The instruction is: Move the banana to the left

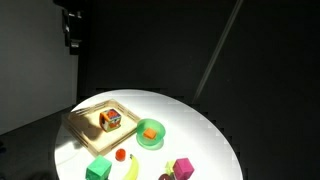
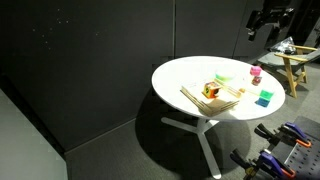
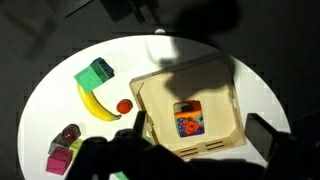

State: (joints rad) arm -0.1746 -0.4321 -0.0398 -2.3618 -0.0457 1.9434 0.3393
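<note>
The gripper point(image 3: 196, 130) shows in the wrist view as a dark shape at 6 o'clock. Its jaws are spread wide and hold nothing, and it hangs well above the wooden tray point(image 3: 225, 88). Beyond it on the white worktop point(image 3: 45, 115) lies the banana point(image 3: 93, 102), at 9 o'clock of the tray and apart from it. A small red ball point(image 3: 124, 105) sits just beside its lower tip at 3 o'clock, a green cube point(image 3: 96, 73) is near its upper tip at 12 o'clock, and a pink cube point(image 3: 60, 160) is at 7 o'clock.

The banana is probably a light, stiff, smooth toy. Its curve and round skin could let it roll or slip, so a pinch across the thick middle looks safest, with the jaws set clear of the ball.

Bare worktop runs from the banana towards 9 o'clock. The round rim is close there, so any slide has to stop short.
</note>
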